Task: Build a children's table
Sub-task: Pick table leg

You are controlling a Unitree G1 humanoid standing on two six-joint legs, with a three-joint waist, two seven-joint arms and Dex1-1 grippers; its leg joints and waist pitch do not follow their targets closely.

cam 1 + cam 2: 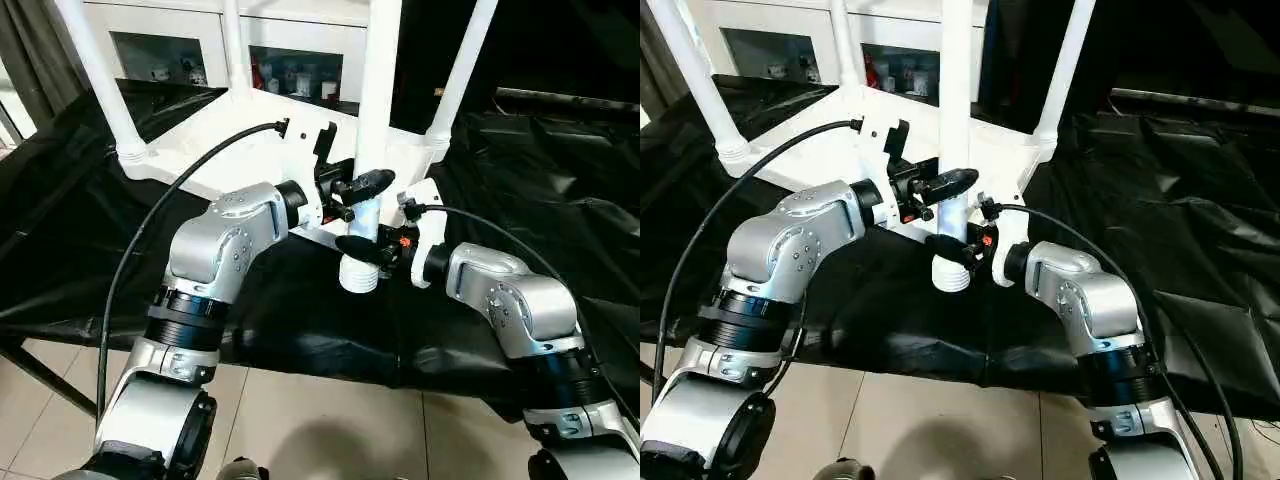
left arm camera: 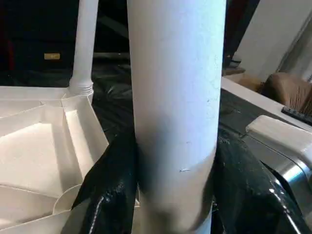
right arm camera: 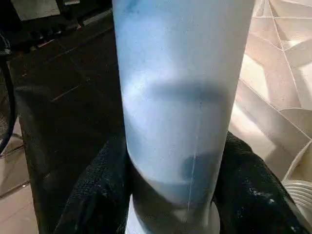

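Left eye view: three legs seated in upturned tabletop [image 1: 250, 150]. Fourth leg [image 1: 378, 90] clamped by your left gripper [image 1: 362, 185] and right gripper [image 1: 365, 250], threaded end unseated. Near socket pending.

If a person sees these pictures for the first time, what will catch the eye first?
Probably the white leg standing upright at the centre, clamped between the left gripper and the right gripper, with its threaded end hanging at the near corner of the tabletop. Behind it, the upside-down tabletop lies on a black cloth with three other legs already rising from its corners.
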